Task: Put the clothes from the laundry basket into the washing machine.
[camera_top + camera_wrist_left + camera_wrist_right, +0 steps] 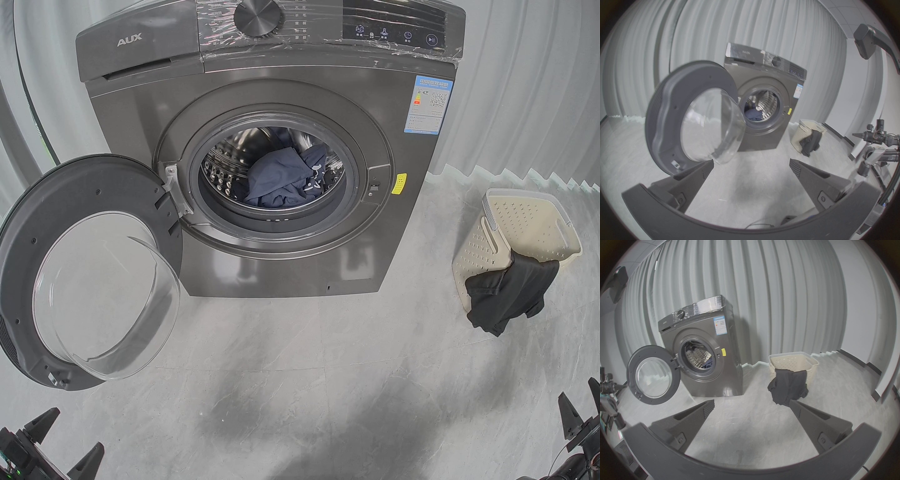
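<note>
The grey washing machine (269, 144) stands ahead with its round door (94, 269) swung wide open to the left. A dark blue garment (284, 178) lies inside the drum. To the right, a cream laundry basket (531, 225) sits on the floor with a black garment (509, 290) draped over its front rim. My left gripper (62, 440) hangs low at the near left, open and empty. My right gripper (581, 406) is at the near right, below the basket, also open and empty. The basket (793, 363) and black garment (787, 385) lie ahead of the right gripper (751, 410).
Pale grey floor (325, 375) spreads between me and the machine. White curtains (531, 81) hang behind the machine and basket. The open door juts out over the floor on the left side.
</note>
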`<state>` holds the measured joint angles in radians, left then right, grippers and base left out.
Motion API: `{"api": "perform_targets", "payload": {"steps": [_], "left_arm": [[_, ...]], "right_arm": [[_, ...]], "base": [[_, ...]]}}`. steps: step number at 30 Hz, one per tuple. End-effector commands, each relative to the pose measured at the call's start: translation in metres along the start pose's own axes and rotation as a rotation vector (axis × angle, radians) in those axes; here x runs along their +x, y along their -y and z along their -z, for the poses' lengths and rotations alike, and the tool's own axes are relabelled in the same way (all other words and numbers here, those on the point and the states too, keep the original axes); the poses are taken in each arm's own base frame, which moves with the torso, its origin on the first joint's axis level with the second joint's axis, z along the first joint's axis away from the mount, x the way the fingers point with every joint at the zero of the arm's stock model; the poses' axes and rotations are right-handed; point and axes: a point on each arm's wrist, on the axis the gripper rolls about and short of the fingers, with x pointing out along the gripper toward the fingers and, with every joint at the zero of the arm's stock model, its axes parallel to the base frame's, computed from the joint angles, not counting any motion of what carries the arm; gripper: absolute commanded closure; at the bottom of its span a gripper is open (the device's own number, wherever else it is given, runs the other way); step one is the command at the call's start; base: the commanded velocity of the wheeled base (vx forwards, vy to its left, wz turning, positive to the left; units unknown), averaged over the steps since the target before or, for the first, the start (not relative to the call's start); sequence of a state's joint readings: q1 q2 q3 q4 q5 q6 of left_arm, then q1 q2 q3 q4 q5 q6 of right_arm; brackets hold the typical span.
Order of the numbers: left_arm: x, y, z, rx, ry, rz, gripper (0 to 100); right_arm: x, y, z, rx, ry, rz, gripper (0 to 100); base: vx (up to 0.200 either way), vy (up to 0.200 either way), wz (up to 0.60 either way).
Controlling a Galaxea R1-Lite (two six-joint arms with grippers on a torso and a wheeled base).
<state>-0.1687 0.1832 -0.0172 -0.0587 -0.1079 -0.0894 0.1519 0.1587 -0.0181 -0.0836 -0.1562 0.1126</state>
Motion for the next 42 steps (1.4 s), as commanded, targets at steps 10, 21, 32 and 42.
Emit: {"api": "perform_targets", "payload": {"steps": [10,21,32,42], "left_arm": [[-0.0120,0.0048,0.0088,0.090,0.170,-0.159,0],[-0.0125,0.0046,0.0101,0.087,0.167,-0.156,0],[-0.0125,0.0045,0.0101,0.108,0.165,-0.161,0],[-0.0124,0.0044,0.0105,0.089,0.165,-0.160,0]], "right_arm": [[-0.0050,0.0002,0.0091,-0.033,0.019,0.065,0],[-0.0119,-0.0040,0.0178,-0.112,0.035,-0.035,0],[-0.0117,-0.0038,0.0175,-0.101,0.047,-0.036,0],[-0.0117,-0.0038,0.0175,-0.109,0.047,-0.038,0]], "base": [[0.000,-0.200,0.00],[0.000,0.000,0.00],[0.000,-0.182,0.00],[0.000,-0.200,0.00]]}}
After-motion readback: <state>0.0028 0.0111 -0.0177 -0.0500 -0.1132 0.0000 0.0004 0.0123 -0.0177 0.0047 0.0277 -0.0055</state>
